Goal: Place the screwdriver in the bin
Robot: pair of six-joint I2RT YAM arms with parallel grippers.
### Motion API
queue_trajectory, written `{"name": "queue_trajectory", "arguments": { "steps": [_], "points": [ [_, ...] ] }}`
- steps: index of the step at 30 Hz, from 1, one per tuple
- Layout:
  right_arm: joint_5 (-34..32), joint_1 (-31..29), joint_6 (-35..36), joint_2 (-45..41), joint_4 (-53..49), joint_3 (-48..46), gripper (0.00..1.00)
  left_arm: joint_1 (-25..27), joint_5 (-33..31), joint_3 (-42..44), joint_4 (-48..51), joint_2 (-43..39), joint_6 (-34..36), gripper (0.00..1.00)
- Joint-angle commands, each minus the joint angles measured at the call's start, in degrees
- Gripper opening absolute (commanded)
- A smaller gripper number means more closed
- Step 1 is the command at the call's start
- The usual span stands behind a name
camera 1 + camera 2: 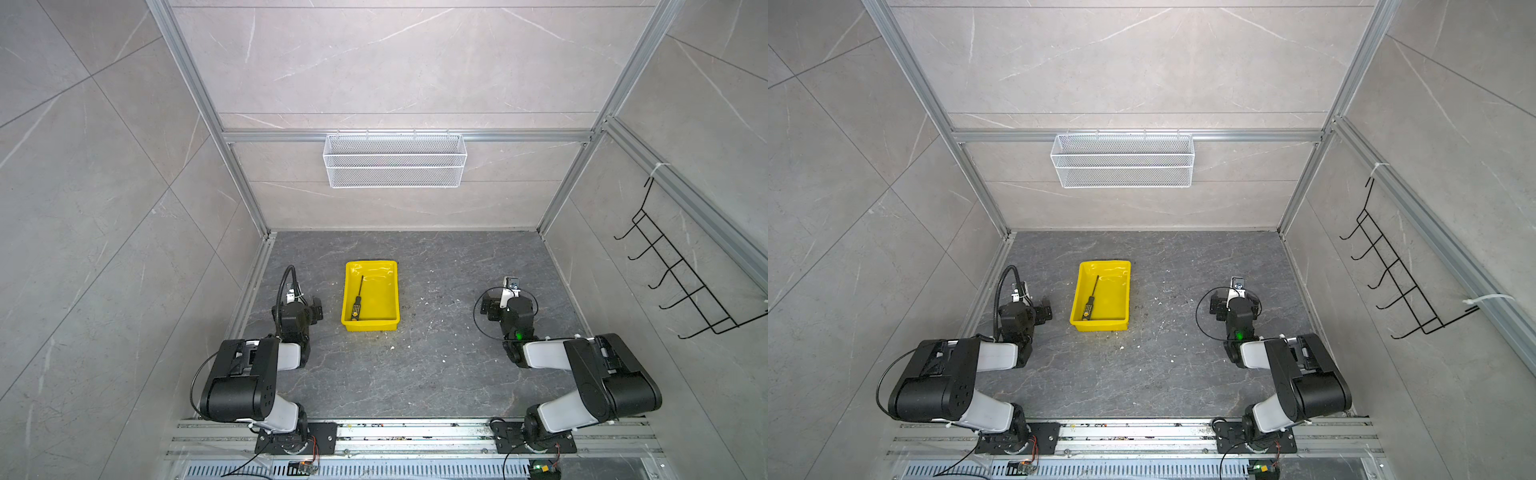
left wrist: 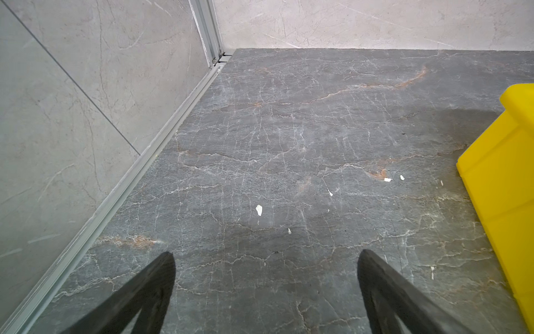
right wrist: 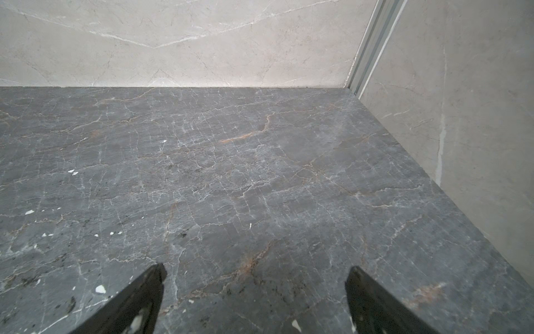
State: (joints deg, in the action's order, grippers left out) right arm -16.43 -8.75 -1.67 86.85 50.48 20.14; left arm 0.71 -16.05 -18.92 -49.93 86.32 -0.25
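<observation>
The screwdriver [image 1: 358,297] [image 1: 1092,296] lies inside the yellow bin [image 1: 394,291] [image 1: 1126,291] in both top views. Its dark shaft points toward the back wall, and its black, yellow-dotted handle rests near the bin's front left corner. Nothing touches it. My left gripper [image 2: 265,256] hovers open over bare floor left of the bin, whose outer wall [image 2: 502,179] shows in the left wrist view. My right gripper [image 3: 255,270] is open and empty above the dark floor, well to the right of the bin. The right wrist view shows neither the bin nor the screwdriver.
A long white wire-mesh basket [image 1: 395,160] hangs on the back wall. A black wire hook rack [image 1: 681,266] is fixed to the right wall. Aluminium rails [image 1: 415,432] carry both arm bases at the front. Small white chips [image 2: 259,209] dot the floor.
</observation>
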Motion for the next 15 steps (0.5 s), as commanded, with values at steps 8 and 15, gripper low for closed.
{"name": "queue_trajectory", "arguments": {
  "steps": [8, 15],
  "points": [
    [0.6, 0.1, 0.2, 0.3, 1.2, -0.1, 1.00, -0.3, 0.7, -0.5, -1.3, -0.1, -0.9, 1.00],
    [0.8, 0.2, 0.3, 0.3, 1.2, -0.1, 1.00, -0.3, 0.7, -0.6, -1.3, -0.1, -0.9, 1.00]
  ]
}}
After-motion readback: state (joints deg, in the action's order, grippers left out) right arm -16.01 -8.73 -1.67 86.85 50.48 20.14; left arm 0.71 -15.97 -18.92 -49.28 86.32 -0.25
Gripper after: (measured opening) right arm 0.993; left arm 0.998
